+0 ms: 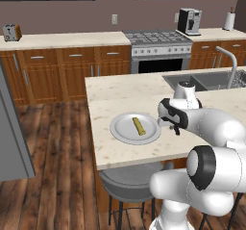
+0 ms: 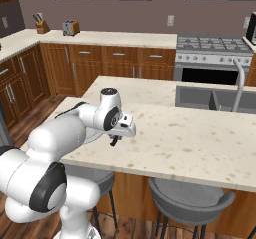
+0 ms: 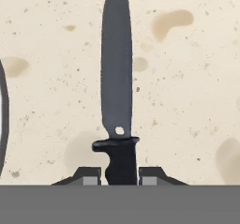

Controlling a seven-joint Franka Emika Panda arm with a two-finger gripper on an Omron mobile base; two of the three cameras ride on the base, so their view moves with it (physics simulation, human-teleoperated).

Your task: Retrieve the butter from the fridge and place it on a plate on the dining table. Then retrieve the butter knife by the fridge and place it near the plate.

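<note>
A: Where's the butter (image 1: 139, 125)?
B: Lying on the plate (image 1: 122, 132), roughly centre, on the dining table (image 1: 125, 105) near its front edge.

A: Gripper (image 1: 176, 128)?
B: Just right of the plate, low over the stone top. In the hand view the butter knife (image 3: 116, 78) sits between the two fingertips (image 3: 89, 176), handle at the tips, blade pointing away over the tabletop. Pads look close on either side of the handle, but I can't tell if they're pinching it or already slack.

A: Knife relative to the plate?
B: Close beside it. The plate's rim shows as a dark arc at the left edge of the hand view, blade roughly parallel to it, not touching.
</note>
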